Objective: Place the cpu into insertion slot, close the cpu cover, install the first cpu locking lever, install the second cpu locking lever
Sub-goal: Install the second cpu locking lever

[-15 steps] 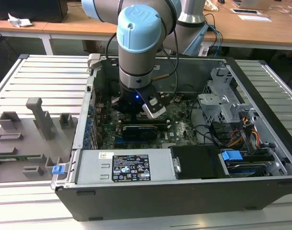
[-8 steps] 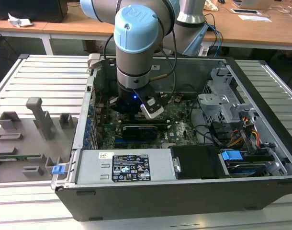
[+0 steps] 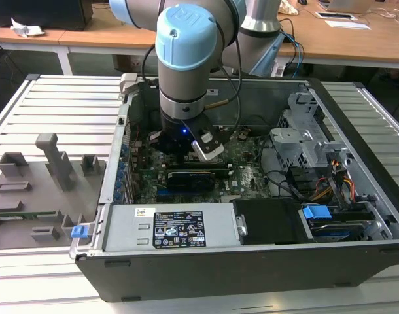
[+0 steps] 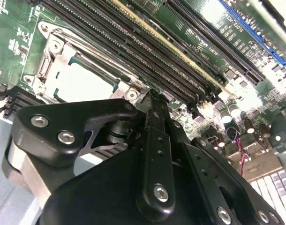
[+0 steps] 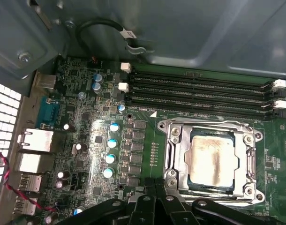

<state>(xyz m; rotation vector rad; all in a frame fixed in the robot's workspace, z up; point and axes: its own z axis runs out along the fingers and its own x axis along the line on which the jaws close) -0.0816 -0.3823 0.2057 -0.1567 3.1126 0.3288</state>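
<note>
The cpu (image 5: 211, 159), a pale silver-beige square, lies in the insertion slot (image 5: 164, 126) on the green board. The cpu cover (image 5: 180, 161), a grey metal frame, lies flat around it. In the second wrist view the cpu (image 4: 84, 82) and the cover (image 4: 54, 61) sit just beyond my black fingers. My gripper (image 4: 152, 96) is shut with nothing between its tips. In the first wrist view the gripper (image 5: 152, 183) hovers beside the socket's near corner, over the board. In the exterior view the gripper (image 3: 180, 142) reaches down into the open computer case.
Long black memory slots (image 5: 199, 93) run along the socket's far side, below the grey case wall (image 5: 204, 28). Capacitors (image 5: 112, 140) and rear ports (image 5: 33, 140) stand beside the socket. The power supply (image 3: 173, 226), drive cage (image 3: 304, 137) and grey fixtures (image 3: 52, 157) surround the work area.
</note>
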